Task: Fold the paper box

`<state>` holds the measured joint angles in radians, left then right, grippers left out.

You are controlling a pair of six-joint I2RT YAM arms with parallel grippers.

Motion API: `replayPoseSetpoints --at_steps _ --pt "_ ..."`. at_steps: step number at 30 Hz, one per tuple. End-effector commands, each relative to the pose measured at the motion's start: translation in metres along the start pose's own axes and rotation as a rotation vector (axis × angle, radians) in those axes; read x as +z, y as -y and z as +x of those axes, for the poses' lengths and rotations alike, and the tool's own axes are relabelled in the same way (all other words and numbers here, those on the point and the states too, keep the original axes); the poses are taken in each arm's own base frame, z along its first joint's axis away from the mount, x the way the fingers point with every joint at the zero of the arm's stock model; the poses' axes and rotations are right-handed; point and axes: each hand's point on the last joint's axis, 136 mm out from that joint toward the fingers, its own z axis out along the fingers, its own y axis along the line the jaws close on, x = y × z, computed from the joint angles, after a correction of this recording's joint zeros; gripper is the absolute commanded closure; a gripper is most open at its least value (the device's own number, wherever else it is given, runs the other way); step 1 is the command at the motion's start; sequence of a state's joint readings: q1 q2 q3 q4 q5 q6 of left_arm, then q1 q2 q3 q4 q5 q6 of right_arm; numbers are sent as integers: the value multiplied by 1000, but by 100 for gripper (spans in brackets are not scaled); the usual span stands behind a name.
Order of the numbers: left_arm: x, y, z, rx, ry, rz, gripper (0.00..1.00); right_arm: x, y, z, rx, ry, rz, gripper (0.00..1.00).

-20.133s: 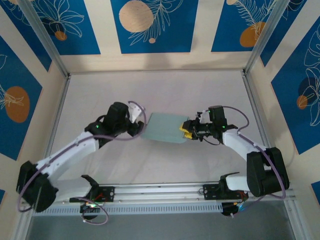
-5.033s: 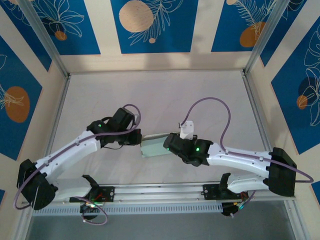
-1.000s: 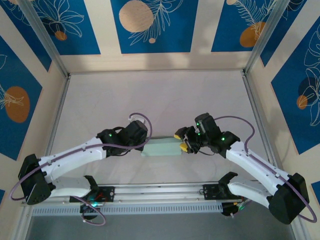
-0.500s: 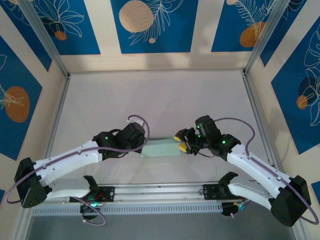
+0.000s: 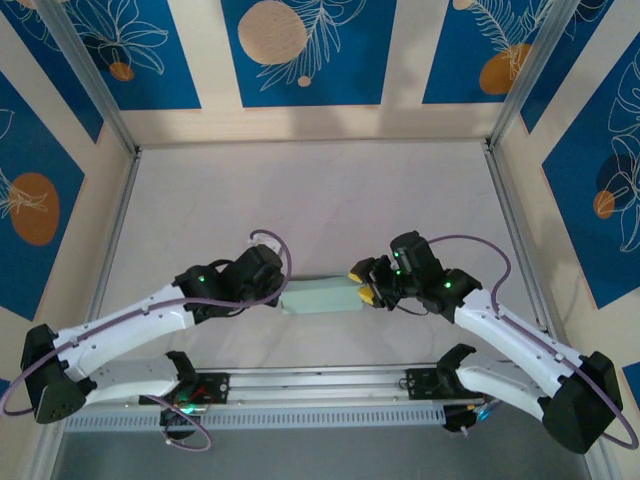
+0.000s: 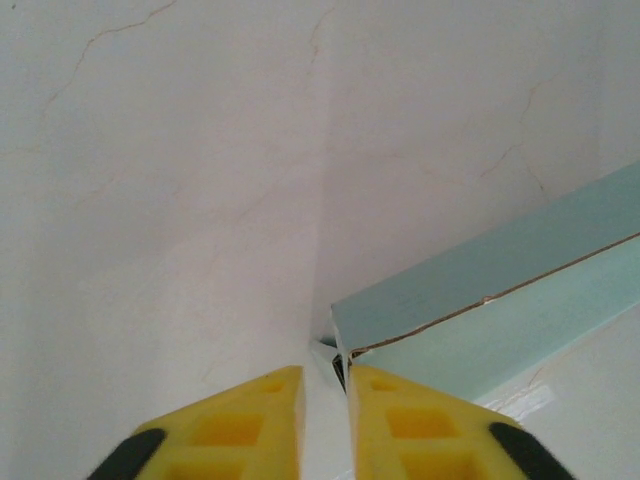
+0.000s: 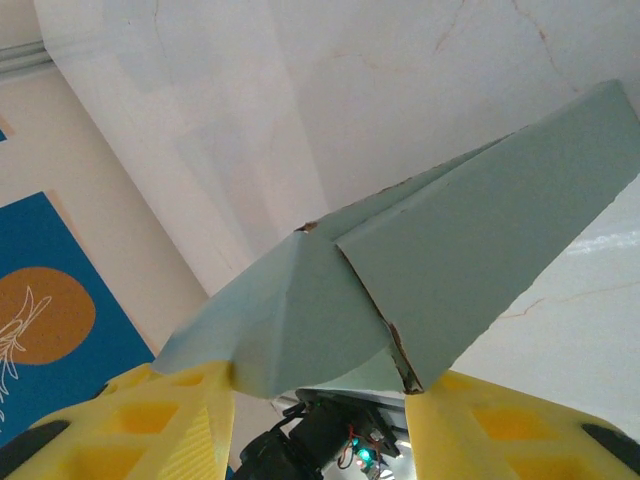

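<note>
Left tool (image 6: 325, 378) is shown with its two yellow block-shaped fingers (image 6: 235, 420) narrowly parted, a slim strip of pale surface visible between them. At the mouth of that gap lies one corner of the paper box (image 6: 480, 300), a thin pale mint-green card folded into a long, narrow shape with raised sides, with a brownish cut edge running along its length. The corner is set just against the tip of the right-hand finger, yet nothing is pinched across the gap, so the left tool is taken as released. Whether the card is brushed by that fingertip cannot be told.

The right tool (image 7: 318, 385) is placed at the opposite end of the paper box, its yellow fingers (image 7: 130, 425) spread well apart. Between them the near end of the card is seen, creased into a shallow ridge, with its two outer edges reaching the inner faces of both fingers. Whether the card is squeezed by them or merely flanked cannot be told.

From the top view, the paper box is found lengthwise above the white, faintly veined counter (image 5: 320, 190), in its nearer half and midway between the two arms. The left tool is at its left end and the right tool at its right end. The counter is enclosed by cream walls set with blue leaf-patterned panels (image 5: 300, 50).
</note>
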<state>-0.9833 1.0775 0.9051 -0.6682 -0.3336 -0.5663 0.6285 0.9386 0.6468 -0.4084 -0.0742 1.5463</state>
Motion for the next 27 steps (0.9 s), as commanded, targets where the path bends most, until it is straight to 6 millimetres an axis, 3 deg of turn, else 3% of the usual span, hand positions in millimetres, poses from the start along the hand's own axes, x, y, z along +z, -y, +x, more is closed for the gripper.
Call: replayPoseSetpoints --at_steps 1,6,13,27 --pt "-20 -3 -18 -43 68 25 77 2 38 -8 41 49 131 52" --pt "-31 -11 -26 -115 99 47 73 -1 36 -8 33 59 125 52" --pt "0 17 9 -31 -53 178 73 -1 36 -7 31 56 126 52" --pt "18 11 15 2 -57 127 83 -2 34 -7 25 55 121 52"
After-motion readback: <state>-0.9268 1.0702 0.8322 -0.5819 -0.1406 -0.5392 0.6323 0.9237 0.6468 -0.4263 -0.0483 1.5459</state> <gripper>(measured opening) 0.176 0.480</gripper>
